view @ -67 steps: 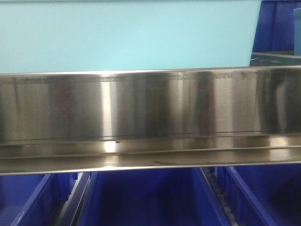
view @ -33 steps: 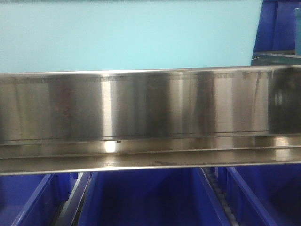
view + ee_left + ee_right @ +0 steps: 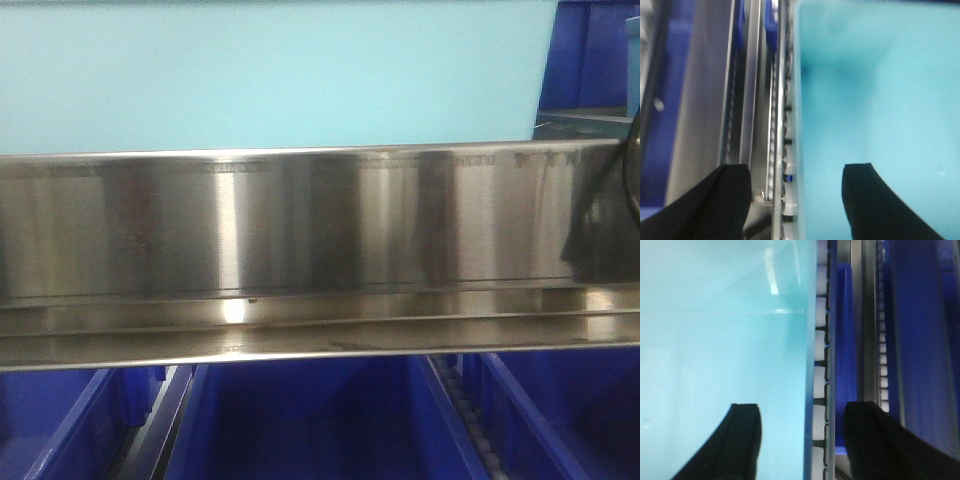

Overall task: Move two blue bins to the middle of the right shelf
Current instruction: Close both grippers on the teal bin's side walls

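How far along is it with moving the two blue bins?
Done: nothing I can confirm. In hand: the left gripper and right gripper, jaws open, each straddle a side wall of the light blue bin. Still to do: gripping, carrying it over, then a repeat.

The left gripper (image 3: 796, 200) straddles the left edge of the light-blue bin (image 3: 875, 90) with jaws spread wide, one black finger over the bin and one outside it, and the right gripper (image 3: 802, 440) likewise straddles its right edge, also spread
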